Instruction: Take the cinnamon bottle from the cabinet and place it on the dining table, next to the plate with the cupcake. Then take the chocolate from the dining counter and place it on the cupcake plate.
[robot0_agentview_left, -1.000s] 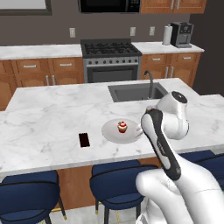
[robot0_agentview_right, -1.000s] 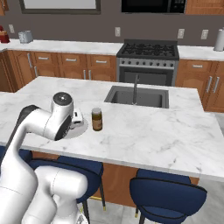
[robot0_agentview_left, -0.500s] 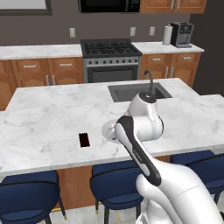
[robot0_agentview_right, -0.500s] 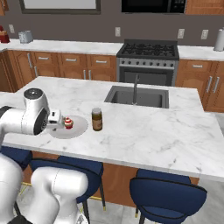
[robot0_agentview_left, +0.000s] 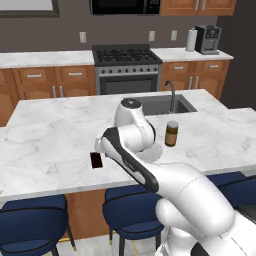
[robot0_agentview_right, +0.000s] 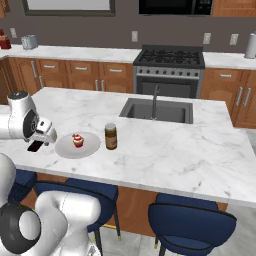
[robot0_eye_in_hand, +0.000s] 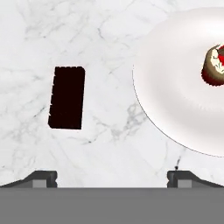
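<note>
**kitchenbot_fan:** Hand view first, since it's the clearest one. The chocolate (robot0_eye_in_hand: 67, 98) is a dark little bar lying flat on the white marble dining counter (robot0_eye_in_hand: 109, 144), sitting around 10 o'clock from the middle of the picture. The cupcake plate (robot0_eye_in_hand: 183, 83) takes up the 2 o'clock side, with the cupcake (robot0_eye_in_hand: 214, 65) cut off by the edge at about 3 o'clock. Chocolate and plate are near each other but clearly apart, bare marble between them.

**sim_lurker:** What's the gripper (robot0_eye_in_hand: 112, 177) doing? Holding anything?

**kitchenbot_fan:** Nope. The two fingertips (robot0_eye_in_hand: 41, 177) poke up at 6 o'clock, spread wide with nothing between them. It hangs above the counter, not touching the bar.

**sim_lurker:** And the cinnamon bottle?

**kitchenbot_fan:** Right base view shows it well: cinnamon bottle (robot0_agentview_right: 110, 136) stands upright on the marble just beside the plate (robot0_agentview_right: 67, 148), at the plate's 3 o'clock. The cupcake (robot0_agentview_right: 77, 140) sits roughly mid-plate. The chocolate (robot0_agentview_right: 35, 146) peeks out at the plate's 9 o'clock, partly under the hand.

**sim_lurker:** Left base view any use?

**kitchenbot_fan:** Some. You get the bottle (robot0_agentview_left: 171, 133) standing at 3 o'clock of the arm's big white joint, and the chocolate (robot0_agentview_left: 96, 159) on the marble at its 8 o'clock. The arm covers the plate there, so I can't tell much about it from that side.
</note>
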